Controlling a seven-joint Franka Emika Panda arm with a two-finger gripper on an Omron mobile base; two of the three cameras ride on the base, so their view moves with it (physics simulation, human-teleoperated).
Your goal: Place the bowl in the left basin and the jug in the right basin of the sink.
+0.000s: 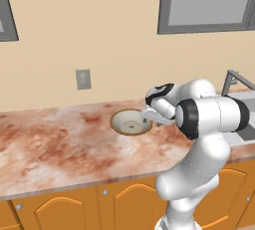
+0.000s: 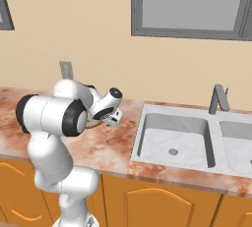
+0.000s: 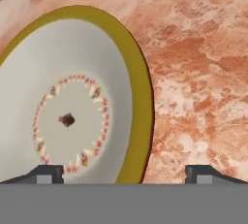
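While the arm folds forward over the counter (image 1: pixel 55 139), its elbow is raised and the forearm is bent down, with the wrist tipped so the hand looks steeply down at the stone top. The gripper (image 3: pixel 124 172) sits low above the counter, its jaws spread wide and nothing between them. One fingertip (image 3: pixel 46 173) stands over the inner slope of the bowl (image 3: pixel 68 111); the other is over bare counter, so the bowl's near rim lies between the two. Whether a tip touches the bowl I cannot tell.

The bowl sits upright, mouth up, flat on the counter, directly below and slightly ahead of the gripper. It is round, with no long axis.

The sink (image 2: pixel 147 164) lies well off to the gripper's right, the left basin (image 2: pixel 172 140) nearer, the right basin (image 2: pixel 238 145) beyond it.
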